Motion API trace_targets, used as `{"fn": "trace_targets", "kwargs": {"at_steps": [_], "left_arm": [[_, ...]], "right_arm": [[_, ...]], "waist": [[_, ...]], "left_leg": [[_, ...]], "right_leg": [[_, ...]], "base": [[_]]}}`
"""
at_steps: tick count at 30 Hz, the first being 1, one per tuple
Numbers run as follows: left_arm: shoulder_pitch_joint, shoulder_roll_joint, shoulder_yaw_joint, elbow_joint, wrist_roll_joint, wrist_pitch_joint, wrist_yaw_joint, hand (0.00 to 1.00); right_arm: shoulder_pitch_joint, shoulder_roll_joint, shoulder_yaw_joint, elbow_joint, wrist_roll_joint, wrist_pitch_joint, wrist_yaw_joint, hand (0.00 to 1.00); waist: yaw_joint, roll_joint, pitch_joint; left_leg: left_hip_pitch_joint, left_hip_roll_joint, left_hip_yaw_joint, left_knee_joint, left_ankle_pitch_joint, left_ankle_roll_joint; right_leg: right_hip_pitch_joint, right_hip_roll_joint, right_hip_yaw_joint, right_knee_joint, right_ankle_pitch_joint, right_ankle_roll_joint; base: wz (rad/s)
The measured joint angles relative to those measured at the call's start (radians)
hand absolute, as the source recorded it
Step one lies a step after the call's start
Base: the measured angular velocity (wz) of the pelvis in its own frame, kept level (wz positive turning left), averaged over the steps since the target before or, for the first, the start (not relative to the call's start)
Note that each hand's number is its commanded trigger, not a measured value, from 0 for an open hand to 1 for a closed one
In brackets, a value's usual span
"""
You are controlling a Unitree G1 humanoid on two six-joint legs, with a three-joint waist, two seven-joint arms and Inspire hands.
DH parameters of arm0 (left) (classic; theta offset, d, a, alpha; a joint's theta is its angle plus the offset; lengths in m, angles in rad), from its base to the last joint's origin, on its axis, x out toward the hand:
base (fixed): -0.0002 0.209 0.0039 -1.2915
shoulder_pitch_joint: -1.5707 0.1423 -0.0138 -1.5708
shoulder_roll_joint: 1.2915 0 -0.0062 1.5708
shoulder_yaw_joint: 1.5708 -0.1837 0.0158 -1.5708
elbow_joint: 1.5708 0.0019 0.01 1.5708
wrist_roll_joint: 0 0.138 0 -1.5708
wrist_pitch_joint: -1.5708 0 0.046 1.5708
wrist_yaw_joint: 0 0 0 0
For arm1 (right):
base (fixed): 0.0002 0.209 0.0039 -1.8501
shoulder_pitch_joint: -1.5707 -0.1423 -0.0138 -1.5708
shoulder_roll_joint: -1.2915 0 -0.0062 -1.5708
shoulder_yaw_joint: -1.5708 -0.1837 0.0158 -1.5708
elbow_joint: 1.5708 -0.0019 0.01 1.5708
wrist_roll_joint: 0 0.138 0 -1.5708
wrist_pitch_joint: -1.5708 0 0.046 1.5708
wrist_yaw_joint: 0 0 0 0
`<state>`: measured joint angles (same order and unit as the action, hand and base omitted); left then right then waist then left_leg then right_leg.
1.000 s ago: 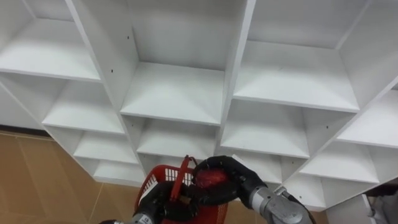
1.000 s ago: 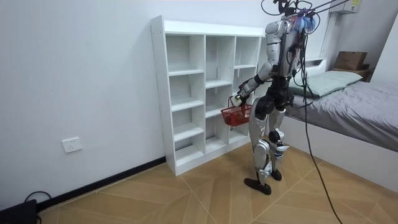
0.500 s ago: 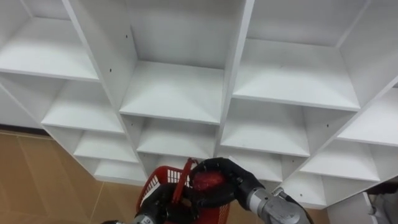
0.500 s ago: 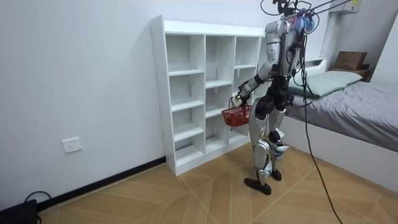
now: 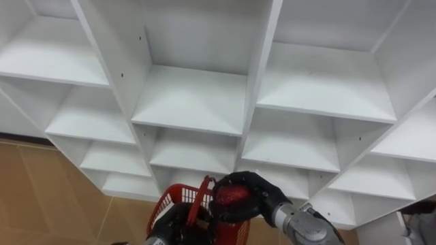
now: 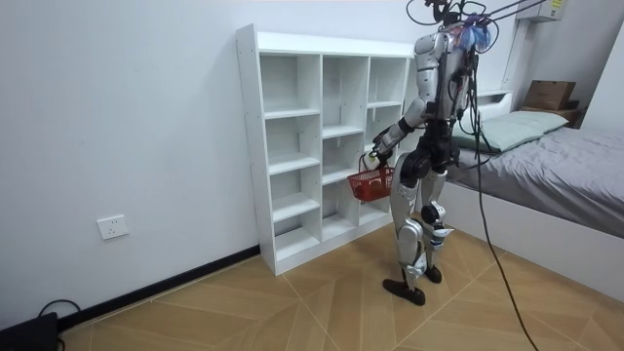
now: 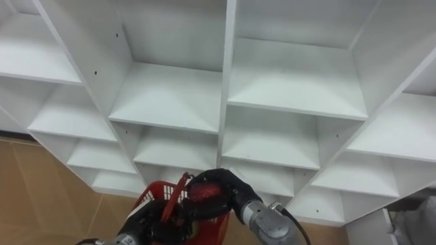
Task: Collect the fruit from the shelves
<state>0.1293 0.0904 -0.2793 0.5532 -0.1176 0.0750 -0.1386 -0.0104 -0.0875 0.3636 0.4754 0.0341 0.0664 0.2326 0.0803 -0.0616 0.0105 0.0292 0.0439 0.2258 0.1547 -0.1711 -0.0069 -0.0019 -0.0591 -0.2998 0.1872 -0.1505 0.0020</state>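
One red fruit point(image 5: 230, 195) in right hand point(image 5: 264, 196)

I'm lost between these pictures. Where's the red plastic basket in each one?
Left eye view: the red plastic basket sits at bottom centre.
Right eye view: basket at the bottom, left of centre.
Room view: basket just right of centre, at the robot's hips.
Shared landmark: the white shelf unit behind it.
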Motion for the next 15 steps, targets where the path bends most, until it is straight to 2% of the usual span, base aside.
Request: {"fn": "trace_targets", "kwargs": {"at_steps": [9, 15], "left_arm": [[0.0, -0.001, -0.001, 0.004, -0.006, 0.0, 0.0, 1.0], [0.0, 0.0, -0.018, 0.003, -0.008, 0.0, 0.001, 1.0]], "right_arm": [[-0.02, 0.0, -0.001, 0.024, 0.002, 0.0, -0.002, 1.0], [-0.02, 0.001, -0.001, 0.024, 0.004, 0.0, -0.004, 1.0]], "waist": [[0.004, -0.001, 0.0012], [0.005, 0.004, 0.0058]], "left_leg": [[0.002, 0.0, -0.01, 0.004, 0.0, 0.0], [-0.002, 0.0, -0.012, 0.004, 0.0, 0.0]], "right_leg": [[0.007, -0.001, -0.006, -0.001, 0.0, 0.0], [0.006, -0.001, -0.01, -0.002, 0.0, 0.0]], "base": [[0.01], [0.01]]}}
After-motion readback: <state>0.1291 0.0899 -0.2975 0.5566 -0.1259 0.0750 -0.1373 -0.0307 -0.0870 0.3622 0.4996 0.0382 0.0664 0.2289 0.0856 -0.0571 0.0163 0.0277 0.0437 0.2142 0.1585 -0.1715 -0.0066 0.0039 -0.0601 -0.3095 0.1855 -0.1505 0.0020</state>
